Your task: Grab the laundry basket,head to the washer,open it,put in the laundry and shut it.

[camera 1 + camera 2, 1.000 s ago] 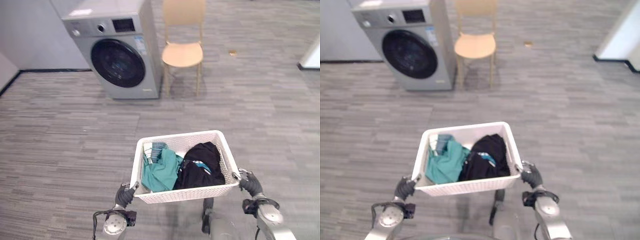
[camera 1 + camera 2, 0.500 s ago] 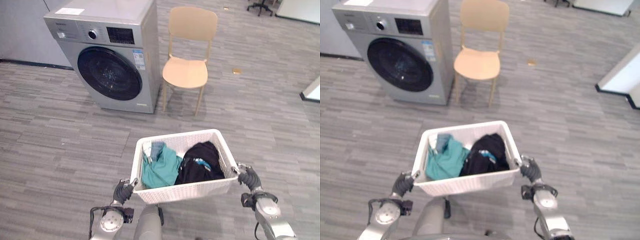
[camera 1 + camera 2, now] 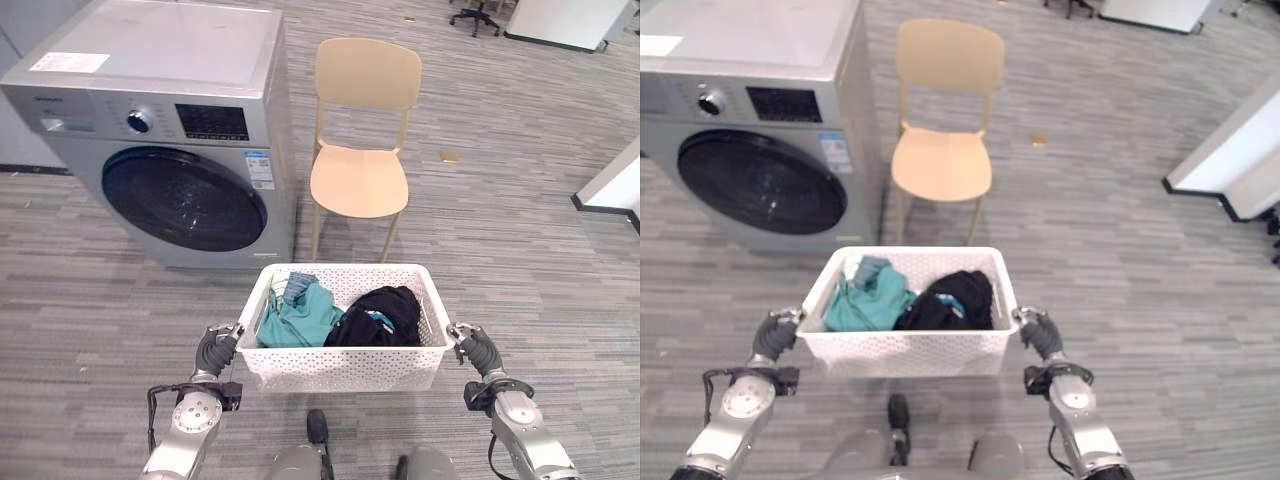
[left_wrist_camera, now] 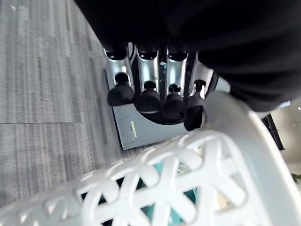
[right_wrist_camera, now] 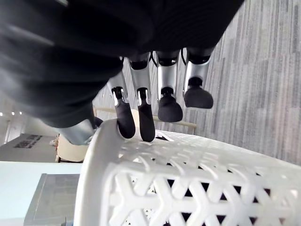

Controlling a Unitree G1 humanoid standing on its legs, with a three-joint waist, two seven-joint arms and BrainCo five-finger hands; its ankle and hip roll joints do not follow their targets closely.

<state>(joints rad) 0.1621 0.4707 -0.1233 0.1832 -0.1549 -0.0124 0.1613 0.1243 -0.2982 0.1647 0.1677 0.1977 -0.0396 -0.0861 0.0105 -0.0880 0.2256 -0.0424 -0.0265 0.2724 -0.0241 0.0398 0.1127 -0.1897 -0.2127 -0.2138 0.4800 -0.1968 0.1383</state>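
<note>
I carry a white lattice laundry basket between both hands. Inside lie teal laundry on the left and black laundry on the right. My left hand is curled over the basket's left rim, and my right hand is curled over the right rim. The grey washer stands just ahead to the left, its round dark door closed.
A tan chair stands right beside the washer, directly ahead of the basket. A white low unit sits at the right edge, and an office chair base is far back. Grey plank floor lies open to the right.
The camera has come closer: the washer and chair now loom larger and nearer. The basket stays held in both hands, now level in view.
</note>
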